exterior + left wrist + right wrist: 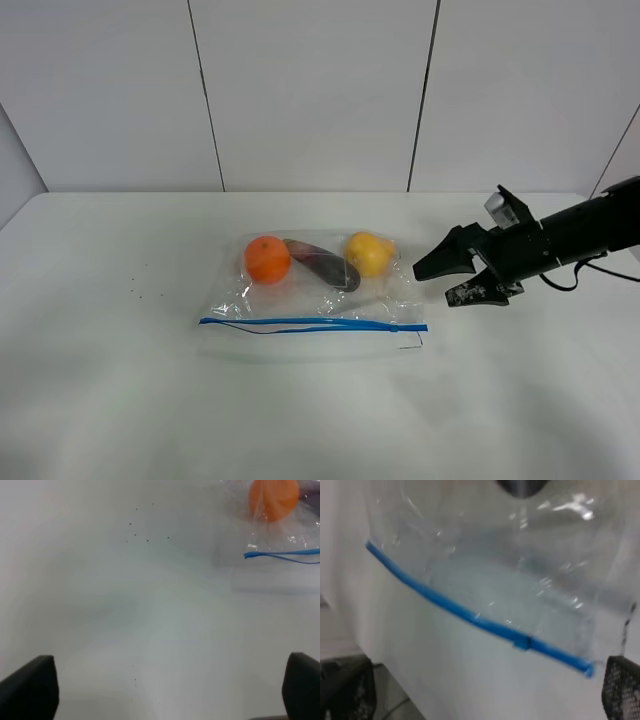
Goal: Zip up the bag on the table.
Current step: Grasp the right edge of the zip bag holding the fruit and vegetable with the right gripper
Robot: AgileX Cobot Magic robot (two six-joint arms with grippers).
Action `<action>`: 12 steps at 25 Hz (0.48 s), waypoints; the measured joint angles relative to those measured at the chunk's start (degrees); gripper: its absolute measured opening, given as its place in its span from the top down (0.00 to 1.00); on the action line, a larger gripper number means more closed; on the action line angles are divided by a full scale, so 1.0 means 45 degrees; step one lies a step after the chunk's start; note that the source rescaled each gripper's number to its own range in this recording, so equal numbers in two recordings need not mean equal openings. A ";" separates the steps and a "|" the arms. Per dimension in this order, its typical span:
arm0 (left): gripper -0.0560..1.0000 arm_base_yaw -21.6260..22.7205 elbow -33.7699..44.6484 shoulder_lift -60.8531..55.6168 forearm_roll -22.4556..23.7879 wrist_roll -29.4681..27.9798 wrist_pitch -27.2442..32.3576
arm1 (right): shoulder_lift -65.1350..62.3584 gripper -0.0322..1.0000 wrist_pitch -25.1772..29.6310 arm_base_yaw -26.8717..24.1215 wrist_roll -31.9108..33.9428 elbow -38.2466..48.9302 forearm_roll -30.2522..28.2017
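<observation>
Bag (315,290): clear, crinkly plastic lying flat near the middle of the tabletop (110,400), which is white, matte and smooth. The film catches glare in small creases.

A blue zipper strip (312,324) runs along the bag's near edge, thin and nearly straight. In the left wrist view its end splits into two lines that diverge. A small slider tab (521,642) sits on the strip toward its right end.

Contents, left to right, along the far side of the bag:
- a round orange (267,259)
- a dark purple piece (322,265), elongated and lying slanted
- a rounded yellow fruit (368,253)

My right arm (590,230) comes in from the right edge, stretched low toward the bag. My right hand (433,285) is just beside the bag's right end, near the yellow fruit. Its black fingers are spread apart and grasp nothing. I cannot tell whether a fingertip touches the plastic.

My left hand (165,695) shows only in its own wrist view, as two dark fingertips far apart. It is released, with bare tabletop between the fingers. The bag's left corner and the orange lie well ahead of it.

A few dark specks (135,292) dot the tabletop left of the bag. Broad white surface runs to the left of the bag and between the strip and the near edge. Grey wall panels (310,90) stand behind the far edge.
</observation>
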 joint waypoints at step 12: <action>0.00 0.0000 0.0000 0.0000 0.0000 0.0000 0.0000 | 0.3379 0.00 0.1350 -0.0383 -0.1153 -0.1746 0.0905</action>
